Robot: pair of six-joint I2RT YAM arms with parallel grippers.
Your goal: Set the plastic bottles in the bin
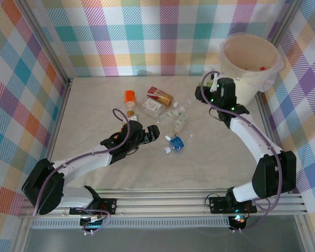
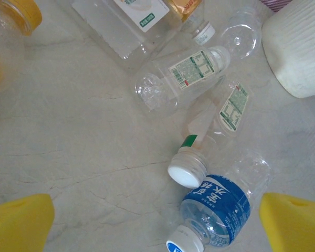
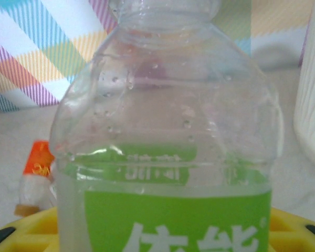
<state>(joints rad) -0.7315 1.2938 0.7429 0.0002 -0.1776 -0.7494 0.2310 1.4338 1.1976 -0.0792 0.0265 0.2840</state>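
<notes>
The bin [image 1: 250, 63] stands at the far right corner, a few red-capped bottles inside it. My right gripper [image 1: 210, 87] hovers beside its near-left wall, shut on a clear bottle with a green label [image 3: 168, 157] that stands upright between the yellow fingers [image 3: 26, 231]. My left gripper [image 1: 153, 132] is open above the table, its yellow pads [image 2: 18, 223] spread wide. Between them lies a blue-label bottle [image 2: 220, 210], with a white-capped crushed bottle [image 2: 188, 170] just beyond. More clear bottles [image 2: 191, 71] lie farther out.
An orange-capped jar [image 1: 130, 97], a red-and-gold bottle [image 1: 160, 95] and a square clear bottle [image 1: 153, 106] lie mid-table. The bin's ribbed wall [image 2: 299, 47] is at the upper right of the left wrist view. Checked walls enclose the table.
</notes>
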